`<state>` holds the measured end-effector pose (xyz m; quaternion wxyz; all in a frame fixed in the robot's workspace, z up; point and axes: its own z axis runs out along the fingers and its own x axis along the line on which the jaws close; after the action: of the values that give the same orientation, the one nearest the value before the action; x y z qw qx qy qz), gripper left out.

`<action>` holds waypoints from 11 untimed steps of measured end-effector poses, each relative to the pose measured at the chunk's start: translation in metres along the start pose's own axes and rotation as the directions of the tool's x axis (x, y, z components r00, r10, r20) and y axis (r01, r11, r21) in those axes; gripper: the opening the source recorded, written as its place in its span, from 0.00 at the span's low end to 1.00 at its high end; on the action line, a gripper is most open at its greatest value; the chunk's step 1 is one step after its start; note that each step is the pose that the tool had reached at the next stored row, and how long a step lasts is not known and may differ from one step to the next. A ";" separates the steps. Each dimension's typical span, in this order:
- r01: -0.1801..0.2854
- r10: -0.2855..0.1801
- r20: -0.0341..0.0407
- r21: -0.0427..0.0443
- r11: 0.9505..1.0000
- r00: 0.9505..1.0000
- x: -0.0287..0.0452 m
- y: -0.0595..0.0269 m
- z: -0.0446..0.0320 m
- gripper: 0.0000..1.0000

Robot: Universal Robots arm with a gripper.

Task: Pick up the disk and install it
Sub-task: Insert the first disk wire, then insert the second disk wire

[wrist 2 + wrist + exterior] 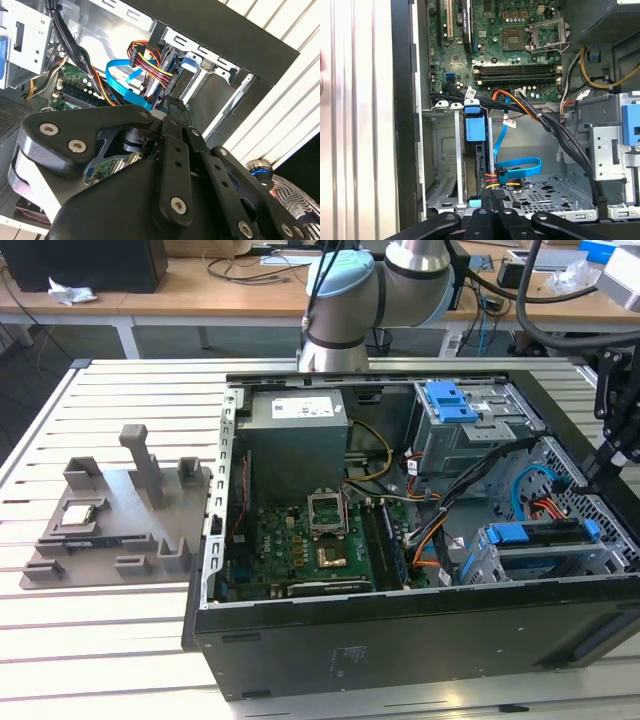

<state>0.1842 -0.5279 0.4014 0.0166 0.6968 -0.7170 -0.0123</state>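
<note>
The disk [540,538] stands on edge in the drive cage [520,565] at the lower right of the open computer case [400,640], in the exterior view. Its blue bracket [474,130] faces up between the cage's metal rails. A blue data cable [517,165] and a red-yellow-black power plug [147,62] sit at its rear end. My gripper [608,462] hangs over that end near the case's right wall. In the first wrist view my gripper [493,196] is shut, just beside the disk's edge and the plugs. Contact with the disk is hidden.
The motherboard [300,540] with its processor socket lies in the middle of the case, below the power supply [297,435]. A second cage with a blue latch [450,402] stands at the back right. A grey fixture plate [110,515] sits on the slatted table at the exterior view's left.
</note>
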 end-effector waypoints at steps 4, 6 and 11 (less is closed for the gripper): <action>0.000 0.000 0.000 0.000 1.000 1.000 0.0000 0.0000 -0.0002 0.11; 0.000 0.000 0.000 0.000 1.000 1.000 0.0000 0.0000 -0.0003 0.11; 0.000 0.000 -0.001 0.000 1.000 1.000 0.0000 0.0007 -0.0005 0.42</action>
<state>0.1835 -0.5278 0.4020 0.0168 0.6968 -0.7170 -0.0121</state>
